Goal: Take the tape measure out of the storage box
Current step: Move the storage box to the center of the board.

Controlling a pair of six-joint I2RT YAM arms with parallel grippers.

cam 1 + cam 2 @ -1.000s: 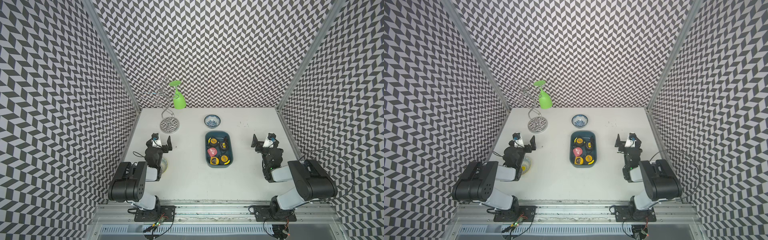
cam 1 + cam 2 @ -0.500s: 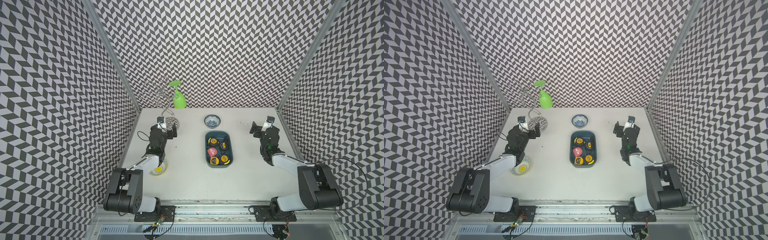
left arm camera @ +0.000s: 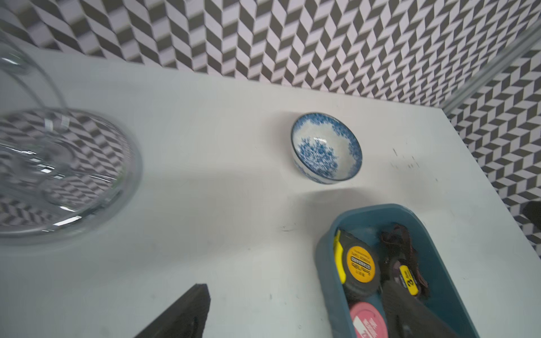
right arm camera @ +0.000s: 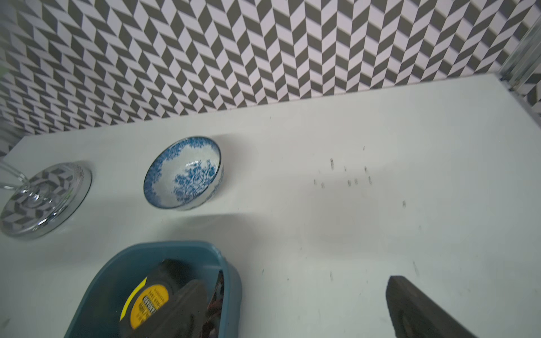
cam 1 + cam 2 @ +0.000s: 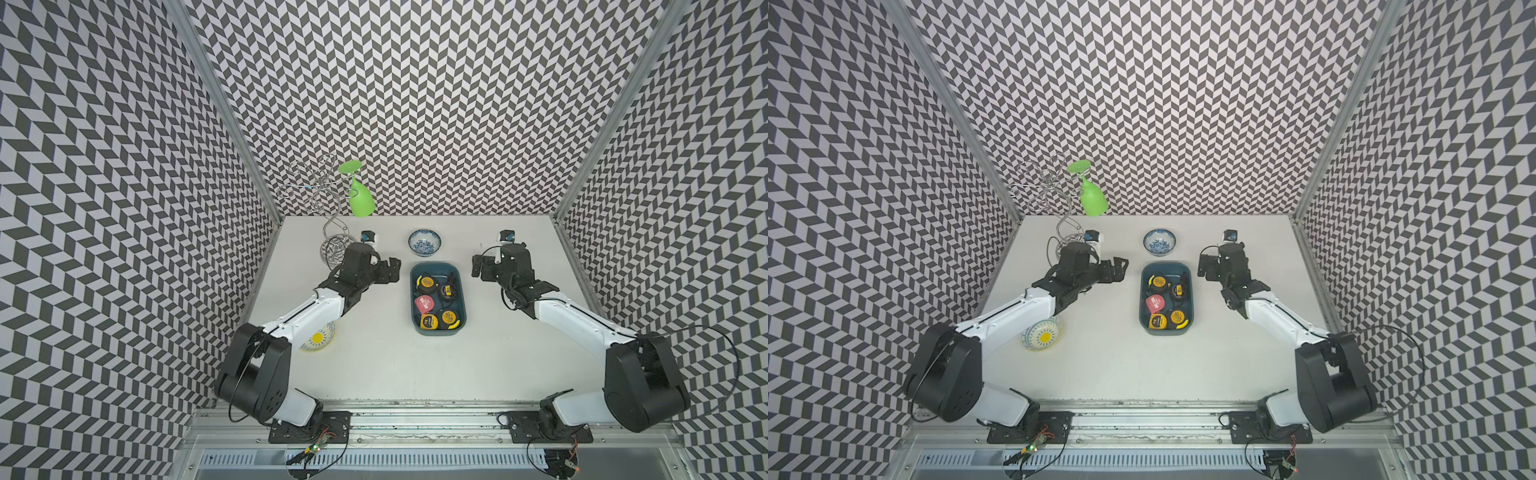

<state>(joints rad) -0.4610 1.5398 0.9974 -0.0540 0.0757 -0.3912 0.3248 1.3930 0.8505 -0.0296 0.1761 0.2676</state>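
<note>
The teal storage box (image 5: 434,266) (image 5: 1166,264) lies mid-table and holds several tape measures: yellow-and-black ones (image 5: 426,282) (image 5: 428,321), a black one (image 5: 447,291) and a pink one (image 5: 424,304). My left gripper (image 5: 392,270) (image 5: 1119,268) hovers open just left of the box's far end. My right gripper (image 5: 478,268) (image 5: 1204,266) hovers open just right of it. In the left wrist view one finger (image 3: 187,313) is over bare table and the other overlaps the box (image 3: 328,263) beside a yellow tape measure (image 3: 360,266). The right wrist view shows the box rim (image 4: 231,281) and a yellow tape measure (image 4: 146,304).
A blue-and-white bowl (image 5: 424,242) (image 3: 326,147) (image 4: 183,172) stands just behind the box. A wire rack (image 5: 334,249) with a hanging green glass (image 5: 360,201) stands at the back left, close behind my left wrist. A yellow-flower bowl (image 5: 318,338) lies under my left forearm.
Both arms have moved in from the sides of the table and reached forward and inward, so the grippers now flank the box's far end.
</note>
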